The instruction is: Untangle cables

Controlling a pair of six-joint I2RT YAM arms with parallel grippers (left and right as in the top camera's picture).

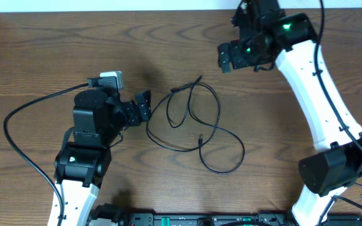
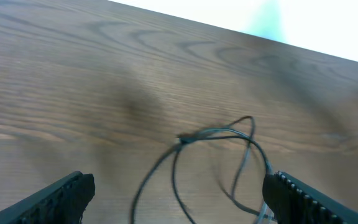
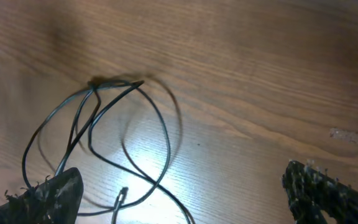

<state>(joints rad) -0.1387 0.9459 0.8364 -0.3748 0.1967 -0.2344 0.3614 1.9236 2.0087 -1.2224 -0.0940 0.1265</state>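
The cables (image 1: 193, 122) are thin black cords lying in loose overlapping loops at the table's middle, with a small plug end (image 1: 200, 139) inside the loops. My left gripper (image 1: 143, 107) is open and empty, just left of the loops. In the left wrist view the cords (image 2: 216, 134) lie between and beyond its open fingers (image 2: 179, 190). My right gripper (image 1: 237, 58) is open and empty, raised above the table to the upper right of the loops. The right wrist view shows the loops (image 3: 104, 118) and a plug end (image 3: 122, 194) below its open fingers (image 3: 182, 190).
A thicker black robot cable (image 1: 24, 125) curves over the table left of the left arm. The table's far edge (image 1: 105, 12) runs along the top. The arm bases stand at the front left and front right.
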